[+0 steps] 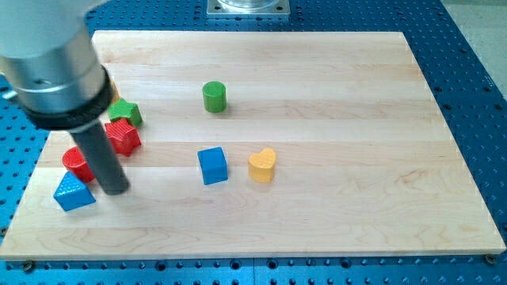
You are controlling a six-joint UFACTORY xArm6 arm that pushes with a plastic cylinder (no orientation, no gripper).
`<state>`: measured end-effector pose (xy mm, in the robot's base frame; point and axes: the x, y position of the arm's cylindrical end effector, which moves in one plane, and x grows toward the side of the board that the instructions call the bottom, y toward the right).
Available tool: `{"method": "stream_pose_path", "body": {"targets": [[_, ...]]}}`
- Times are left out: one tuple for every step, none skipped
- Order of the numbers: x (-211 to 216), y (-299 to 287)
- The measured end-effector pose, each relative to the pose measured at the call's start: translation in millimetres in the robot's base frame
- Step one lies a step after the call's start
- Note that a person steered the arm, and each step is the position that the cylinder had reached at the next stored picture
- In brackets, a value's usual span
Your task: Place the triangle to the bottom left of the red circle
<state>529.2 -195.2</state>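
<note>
Blue triangle (74, 192) low at the view's left edge of the wooden worktop (333, 222), just below and slightly left of the red circle (77, 163), the two nearly touching. Already close to bottom-left of the circle, judging by how things lie, though more underneath than diagonal.

My tip (114, 190) down on the worktop just to the view's right of the triangle, level with its middle, and just right of the red circle's lower edge. No fingers on this rig, only the straight dark rod, so nothing to open, close or hold.

Key relation: triangle lying straight to the view's left of the tip, very near, contact not clear. A push from here likely sends it leftward toward the board's edge, which would sharpen the diagonal offset from the circle. Little worktop left on that side, so risk of sliding it off. Risk also of clipping the circle, given how close the rod stands to it.

Elsewhere: red star (123, 136) and green star (126, 112) above the circle, partly behind the rod; green cylinder (214, 96), blue cube (212, 165) and yellow heart (262, 165) well apart, mid-board.
</note>
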Motion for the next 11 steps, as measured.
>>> {"method": "stream_pose_path", "body": {"targets": [[8.5,-45.0],[21.4,-24.3],[40.6,16.9],[51.5,13.8],[51.5,-8.2],[50.4,-25.8],[55.1,-45.5],[82.3,-85.8],[72.1,-109.1],[16.5,-107.0],[-30.3,-106.3]]}}
